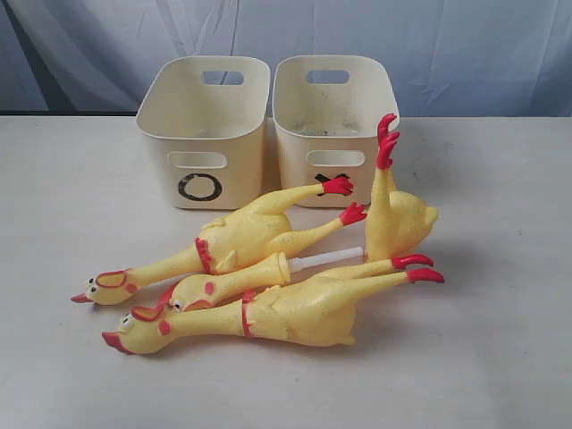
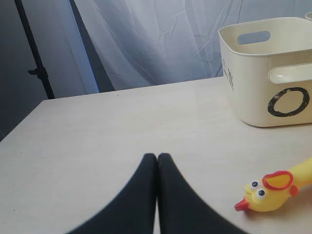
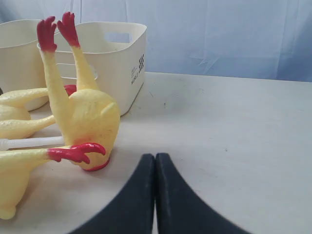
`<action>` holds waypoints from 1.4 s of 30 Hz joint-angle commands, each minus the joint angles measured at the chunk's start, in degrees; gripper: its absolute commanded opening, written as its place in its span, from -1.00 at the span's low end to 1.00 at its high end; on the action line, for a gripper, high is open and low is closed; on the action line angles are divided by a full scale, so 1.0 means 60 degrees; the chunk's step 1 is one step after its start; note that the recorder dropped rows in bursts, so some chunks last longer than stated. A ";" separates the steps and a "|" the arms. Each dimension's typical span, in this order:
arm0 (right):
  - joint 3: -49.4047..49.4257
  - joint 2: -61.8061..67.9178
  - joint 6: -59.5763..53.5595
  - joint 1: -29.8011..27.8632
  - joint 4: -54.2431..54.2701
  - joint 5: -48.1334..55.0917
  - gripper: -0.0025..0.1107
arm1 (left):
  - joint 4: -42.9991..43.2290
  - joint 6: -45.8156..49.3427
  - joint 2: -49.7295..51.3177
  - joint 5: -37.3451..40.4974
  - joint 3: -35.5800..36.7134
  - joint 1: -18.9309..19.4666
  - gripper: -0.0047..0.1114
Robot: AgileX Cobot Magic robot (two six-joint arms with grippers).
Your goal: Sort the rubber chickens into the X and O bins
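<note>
Two long whole chickens lie on the table, the far one [image 1: 223,243] and the near one [image 1: 286,313], heads to the left. Between them lies the head-and-neck piece [image 1: 234,284] with its white tube [image 1: 329,259]. The headless body [image 1: 399,219] stands upright, feet in the air, also seen as the headless body [image 3: 87,117]. Behind stand the O bin [image 1: 204,121] and the X bin [image 1: 335,116], its mark partly hidden by a red foot. My left gripper [image 2: 157,157] is shut and empty, a chicken head [image 2: 268,192] off to its side. My right gripper [image 3: 155,156] is shut, empty, well away from the headless body.
The cream table [image 1: 500,295] ends at a back edge behind the bins, with a pale blue-grey curtain [image 1: 465,45] beyond. A dark stand pole [image 2: 34,53] shows past the table corner in the left wrist view. Neither arm shows in the exterior view.
</note>
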 commanded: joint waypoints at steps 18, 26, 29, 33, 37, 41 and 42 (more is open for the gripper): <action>0.0020 -0.0060 -0.0073 0.0032 -0.0022 -0.0057 -0.97 | -0.0050 -0.0070 -0.0059 -0.0065 0.0019 0.0036 -0.92; 0.0020 -0.0060 -0.0073 0.0032 -0.0022 -0.0057 -0.97 | -0.0050 -0.0070 -0.0059 -0.0065 0.0019 0.0036 -0.92; 0.0020 -0.0060 -0.0073 0.0032 0.0062 -0.0252 -0.97 | -0.0050 -0.0070 -0.0059 -0.0065 0.0019 0.0036 -0.92; 0.0020 -0.0060 -0.0073 0.0032 0.0537 -0.0804 -0.97 | -0.0050 -0.0070 -0.0059 -0.0065 0.0019 0.0036 -0.92; 0.0020 -0.0060 -0.0073 0.0032 0.0537 -0.1486 -0.97 | -0.0050 -0.0070 -0.0059 -0.0065 0.0019 0.0036 -0.92; 0.0020 -0.0060 -0.0073 0.0032 0.0537 -0.1758 -0.97 | -0.0050 -0.0070 -0.0059 -0.0065 0.0019 0.0036 -0.92; 0.0020 -0.0060 -0.0073 0.0032 0.0537 -0.1758 -0.97 | -0.0050 -0.0070 -0.0059 -0.0065 0.0019 0.0036 -0.92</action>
